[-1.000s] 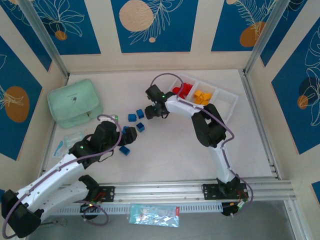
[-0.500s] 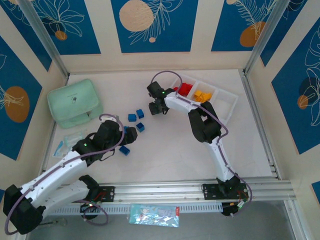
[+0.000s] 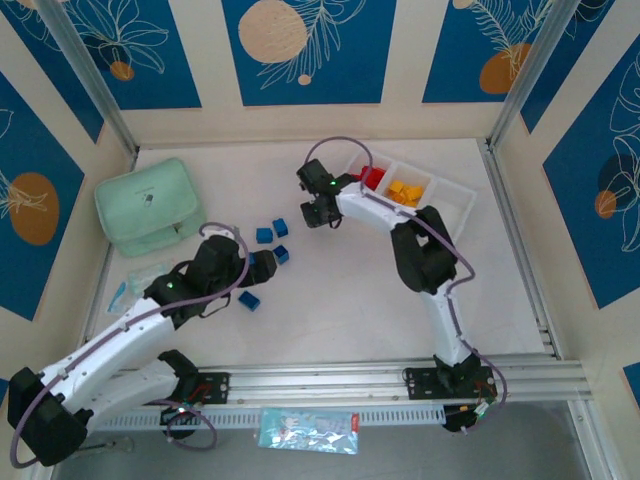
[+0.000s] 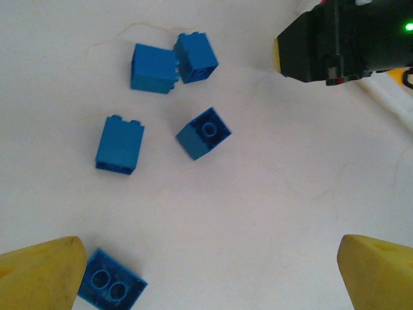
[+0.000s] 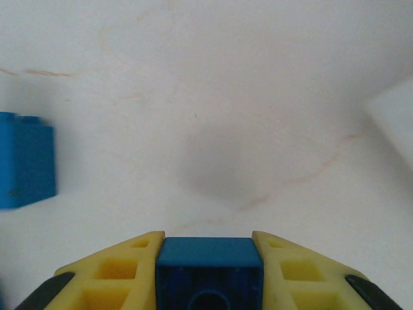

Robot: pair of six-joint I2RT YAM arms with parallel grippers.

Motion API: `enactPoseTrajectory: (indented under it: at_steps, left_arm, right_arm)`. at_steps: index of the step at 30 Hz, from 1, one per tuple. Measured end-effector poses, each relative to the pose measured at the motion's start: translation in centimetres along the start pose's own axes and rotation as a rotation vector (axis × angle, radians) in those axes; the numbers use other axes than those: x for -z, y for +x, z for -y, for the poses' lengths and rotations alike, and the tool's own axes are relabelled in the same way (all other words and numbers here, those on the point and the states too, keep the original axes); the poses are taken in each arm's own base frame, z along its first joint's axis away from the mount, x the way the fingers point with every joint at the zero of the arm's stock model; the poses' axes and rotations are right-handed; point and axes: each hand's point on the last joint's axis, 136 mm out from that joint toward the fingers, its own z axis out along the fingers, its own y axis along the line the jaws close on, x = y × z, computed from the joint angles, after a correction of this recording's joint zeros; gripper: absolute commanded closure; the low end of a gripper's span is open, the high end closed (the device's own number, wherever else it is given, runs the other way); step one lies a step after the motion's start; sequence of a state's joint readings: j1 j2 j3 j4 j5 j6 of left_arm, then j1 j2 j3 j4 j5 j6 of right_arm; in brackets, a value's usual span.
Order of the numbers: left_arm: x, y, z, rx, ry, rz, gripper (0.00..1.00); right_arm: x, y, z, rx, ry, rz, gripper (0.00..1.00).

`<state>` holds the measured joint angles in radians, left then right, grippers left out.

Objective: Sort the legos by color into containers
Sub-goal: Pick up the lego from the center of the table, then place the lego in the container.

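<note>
Blue plastic is clamped between my right fingers point(image 5: 122, 274) — one blue brick point(image 5: 210, 284), pinched tight in the right gripper point(image 5: 208, 258) over the white table point(image 5: 258, 97), near the tray point(image 3: 450, 212) at its 8 o'clock. My left gripper point(image 4: 210, 278) hangs spread wide, grasping nothing. Its wrist camera lets me count five loose blue bricks point(image 4: 204, 134): two touching at 11 o'clock, two near the middle, one at 7 o'clock beside my fingertip. From above I make out four of them plainly — and, at 1 o'clock, red bricks point(image 3: 372, 178) in one compartment and yellow-orange bricks point(image 3: 403, 192) in the next, too small to count.
</note>
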<state>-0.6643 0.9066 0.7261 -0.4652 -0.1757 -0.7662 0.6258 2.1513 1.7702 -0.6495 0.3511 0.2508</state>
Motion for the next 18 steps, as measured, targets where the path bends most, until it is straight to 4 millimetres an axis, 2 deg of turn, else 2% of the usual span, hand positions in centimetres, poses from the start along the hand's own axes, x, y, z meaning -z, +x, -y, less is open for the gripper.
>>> enactPoseTrajectory:
  at_steps: [3,6,8,11,18]
  left_arm:
    - [0.5,-0.7,1.2,-0.011,0.043,0.002,0.01]
    - [0.3,-0.7,2.3,-0.019,0.082,-0.020,0.01]
    - [-0.1,-0.5,2.9,-0.028,0.102,-0.043,0.01]
    - [-0.8,-0.1,4.0,-0.045,0.135,-0.079,0.01]
    - [-2.9,0.7,7.8,-0.101,0.234,-0.136,0.01]
  right_arm:
    - [4.3,-0.4,1.7,-0.074,-0.017,0.058,0.74]
    - [8.4,-0.2,5.3,-0.183,-0.004,0.117,0.74]
    - [10.2,0.6,7.8,-0.255,0.014,0.143,0.73]
    - [11.7,2.8,11.6,-0.362,0.061,0.154,0.73]
    - [12.9,9.1,18.5,-0.590,0.164,0.109,0.72]
